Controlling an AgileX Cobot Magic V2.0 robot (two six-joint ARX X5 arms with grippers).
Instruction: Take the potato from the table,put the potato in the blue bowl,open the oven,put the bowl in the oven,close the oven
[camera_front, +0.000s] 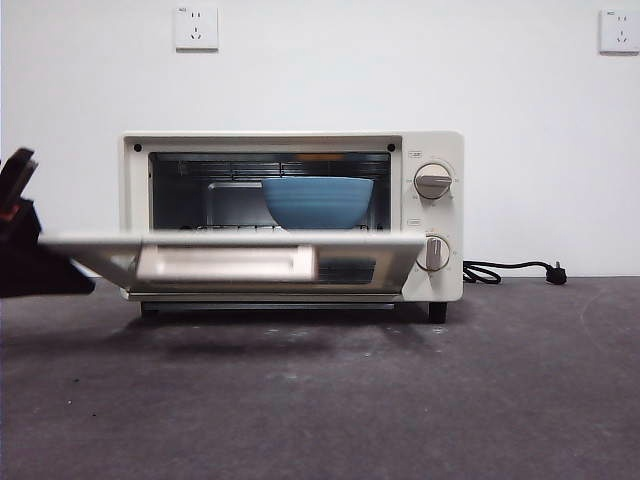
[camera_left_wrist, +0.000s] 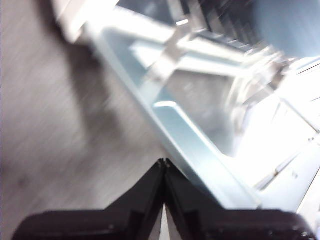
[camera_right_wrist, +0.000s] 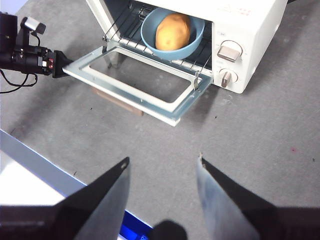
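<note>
A: Where are the left fingers (camera_left_wrist: 163, 162)?

B: Clenched together, holding nothing, their tips just beside the outer corner of the oven door (camera_right_wrist: 134, 86). In the front view that arm is the dark shape at the left edge, level with the door.

A: And the right fingers (camera_right_wrist: 162, 172)?

B: Spread apart and empty, hanging well back from the oven (camera_front: 292, 215), high over the grey counter (camera_front: 400, 400).

A: What is in the way?

B: The door itself. It hangs partly lowered, its beige handle (camera_front: 228, 263) facing forward, and in the front view it crosses the lower part of the opening. A black cord (camera_front: 512, 270) trails on the counter to the right of the oven, near the wall, and two white sockets (camera_front: 196, 27) sit on the wall above.

A: The potato?

B: The potato (camera_right_wrist: 173, 30) lies in the blue bowl (camera_right_wrist: 148, 33), which stands on the wire rack inside the oven, toward the knob side, well apart from both pairs of fingers.
</note>
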